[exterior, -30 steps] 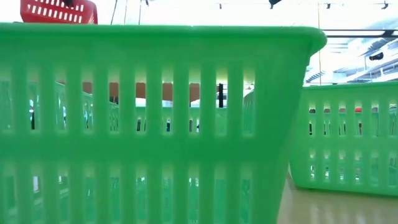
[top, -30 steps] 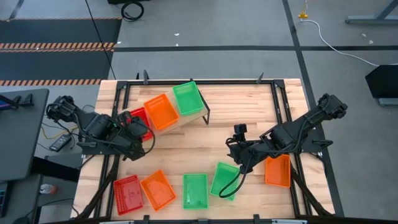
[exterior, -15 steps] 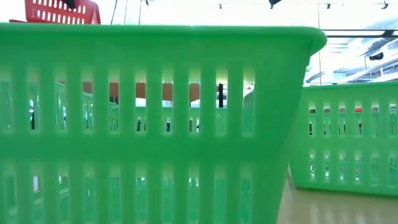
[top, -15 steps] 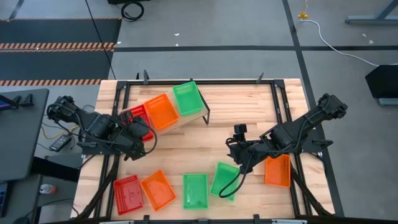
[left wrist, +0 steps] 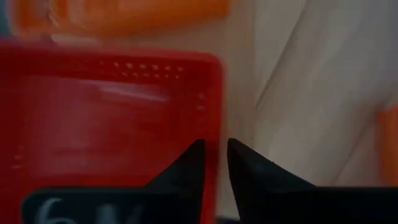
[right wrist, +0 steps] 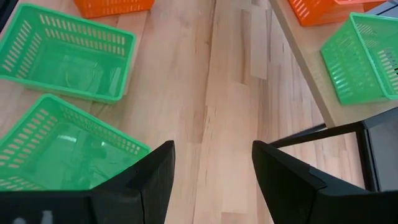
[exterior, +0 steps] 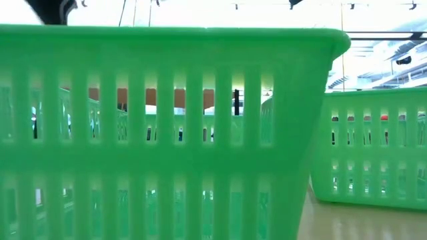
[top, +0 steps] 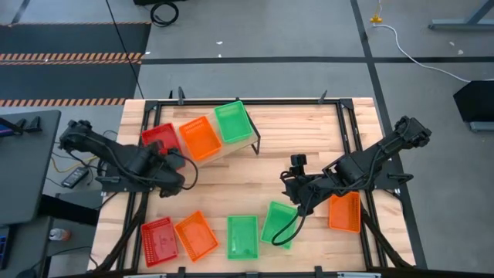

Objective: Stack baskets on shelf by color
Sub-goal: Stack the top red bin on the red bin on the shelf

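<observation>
On the shelf [top: 231,150] sit an orange basket [top: 201,137] and a green basket [top: 233,122], each empty. The left gripper [left wrist: 212,163] is clenched on a red basket's rim. The right gripper [right wrist: 211,168] hangs released over a tilted green basket [top: 279,223] on the desk [top: 255,185].

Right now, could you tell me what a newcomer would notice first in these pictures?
Two plastic mesh baskets, orange and green, sit in a row on the pale wooden shelf. The left gripper pinches a red one's rim. The right gripper hangs open over a loose green basket.
</observation>
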Controlling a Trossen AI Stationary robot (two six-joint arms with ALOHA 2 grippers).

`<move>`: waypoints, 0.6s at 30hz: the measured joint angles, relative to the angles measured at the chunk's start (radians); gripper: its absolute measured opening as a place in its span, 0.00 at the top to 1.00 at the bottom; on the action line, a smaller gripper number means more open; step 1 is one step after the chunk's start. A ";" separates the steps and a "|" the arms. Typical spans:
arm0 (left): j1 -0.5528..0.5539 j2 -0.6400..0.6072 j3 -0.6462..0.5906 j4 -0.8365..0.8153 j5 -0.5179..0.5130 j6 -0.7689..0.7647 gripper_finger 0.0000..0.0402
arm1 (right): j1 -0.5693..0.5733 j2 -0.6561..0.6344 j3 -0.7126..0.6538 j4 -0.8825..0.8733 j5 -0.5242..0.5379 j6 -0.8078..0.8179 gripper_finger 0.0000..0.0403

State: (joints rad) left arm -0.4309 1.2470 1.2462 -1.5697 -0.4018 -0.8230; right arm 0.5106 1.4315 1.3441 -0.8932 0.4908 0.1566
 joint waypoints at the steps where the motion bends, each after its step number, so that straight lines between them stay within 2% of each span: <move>1: 0.003 0.001 -0.018 -0.003 0.012 0.002 0.80 | 0.000 0.000 0.000 0.000 0.000 -0.001 0.45; 8: 0.002 0.000 -0.005 -0.001 0.084 -0.052 0.76 | -0.001 0.000 0.000 0.001 0.001 -0.018 0.45; 18: 0.002 0.000 0.094 -0.001 0.116 -0.109 0.79 | 0.011 0.000 0.000 0.001 0.000 -0.010 0.45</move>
State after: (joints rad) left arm -0.4294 1.2469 1.3398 -1.5704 -0.2862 -0.9322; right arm 0.5218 1.4315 1.3441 -0.8925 0.4911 0.1467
